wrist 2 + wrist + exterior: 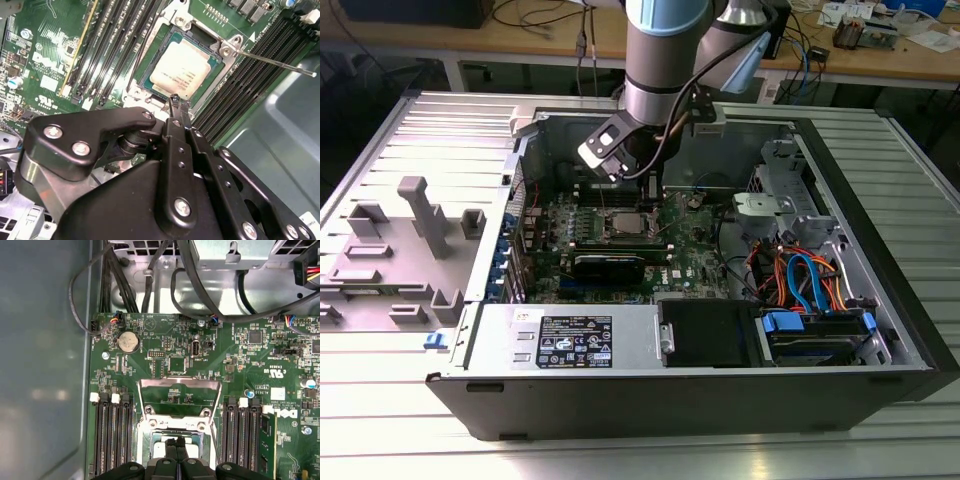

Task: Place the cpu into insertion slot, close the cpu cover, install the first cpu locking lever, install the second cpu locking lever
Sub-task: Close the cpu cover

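Evidently the cpu (pixel 182 70) is already lying flat in the insertion slot (pixel 152 67); the gripper (pixel 175 102) is hovering just over the chip's near edge, its fingertips pressed together and gripping nothing; the cpu cover (pixel 180 385) is standing swung open on the same side of the socket as the fingers; I am counting one chip, one cover, and two thin rods, a locking lever (pixel 272 62) and a second lever (pixel 144 50), both lying unlatched.

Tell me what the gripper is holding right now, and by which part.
Nothing that I can see. The gripper is shut on nothing, its tips at the edge of the cpu, which lies flat in the insertion slot.
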Controlling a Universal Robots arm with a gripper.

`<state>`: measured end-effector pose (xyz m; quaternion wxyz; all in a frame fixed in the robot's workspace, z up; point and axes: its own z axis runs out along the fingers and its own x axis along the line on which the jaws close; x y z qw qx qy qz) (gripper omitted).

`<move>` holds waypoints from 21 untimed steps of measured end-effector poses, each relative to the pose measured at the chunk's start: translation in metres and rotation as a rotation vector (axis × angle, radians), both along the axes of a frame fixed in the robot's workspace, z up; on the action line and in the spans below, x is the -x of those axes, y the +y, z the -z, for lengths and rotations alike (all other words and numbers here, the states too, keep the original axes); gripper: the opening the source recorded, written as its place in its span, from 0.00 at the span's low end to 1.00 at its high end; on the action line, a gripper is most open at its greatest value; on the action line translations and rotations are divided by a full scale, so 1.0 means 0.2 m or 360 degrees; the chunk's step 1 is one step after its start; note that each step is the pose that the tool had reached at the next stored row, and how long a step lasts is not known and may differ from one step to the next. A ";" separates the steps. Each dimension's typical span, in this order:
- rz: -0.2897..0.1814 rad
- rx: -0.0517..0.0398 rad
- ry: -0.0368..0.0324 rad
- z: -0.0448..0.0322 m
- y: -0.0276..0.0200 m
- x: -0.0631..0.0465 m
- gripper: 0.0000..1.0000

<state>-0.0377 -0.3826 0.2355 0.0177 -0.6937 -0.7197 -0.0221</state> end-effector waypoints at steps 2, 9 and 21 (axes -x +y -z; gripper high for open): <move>0.0000 0.0000 0.0000 -0.012 0.000 0.00 0.11; 0.0000 0.0001 0.0000 -0.030 0.000 0.00 0.11; 0.0000 0.0001 0.0000 -0.030 0.000 -0.02 0.11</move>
